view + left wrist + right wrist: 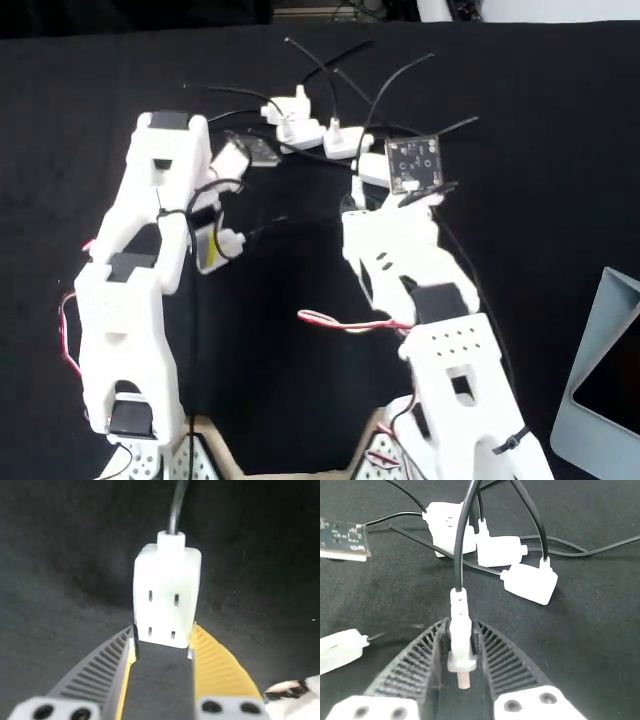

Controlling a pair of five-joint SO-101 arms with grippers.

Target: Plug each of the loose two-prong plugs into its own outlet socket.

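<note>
The right gripper is pressed together on a two-prong plug, squeezing its sides. The plug's long axis runs along the fingers. Its cord leads away toward the white connectors on the far side, and its prong end points back at the wrist. The left gripper pinches the near end of an outlet socket, slotted face turned to its camera. In the high view that socket lies to the left of the plug, well apart, so I judge the plug must first be turned to face it.
</note>
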